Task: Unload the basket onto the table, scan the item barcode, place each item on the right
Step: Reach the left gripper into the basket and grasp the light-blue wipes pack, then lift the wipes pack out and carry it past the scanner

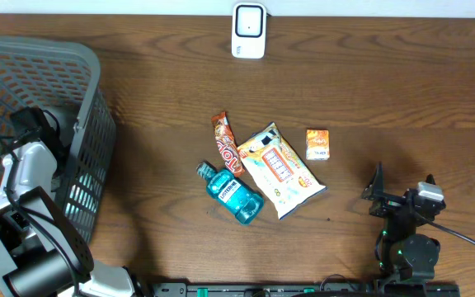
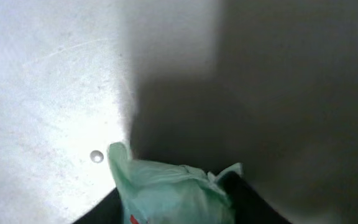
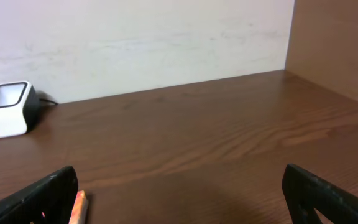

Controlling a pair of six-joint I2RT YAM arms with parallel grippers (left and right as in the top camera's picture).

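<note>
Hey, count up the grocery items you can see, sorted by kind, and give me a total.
Mouthwash bottle: 1
Snack bag: 1
Candy bar: 1
Small orange box: 1
Light-green packet: 1
Total: 5

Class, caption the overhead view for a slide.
Left arm over grey basket; mouthwash bottle, snack bag, candy bar, orange box lie near barcode scanner; right gripper open.

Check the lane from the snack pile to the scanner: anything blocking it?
Nothing visible. Bare table lies between the scanner and the nearest items, the candy bar and snack bag. The left tool is over at the basket, closed on a pale green packet.
</note>
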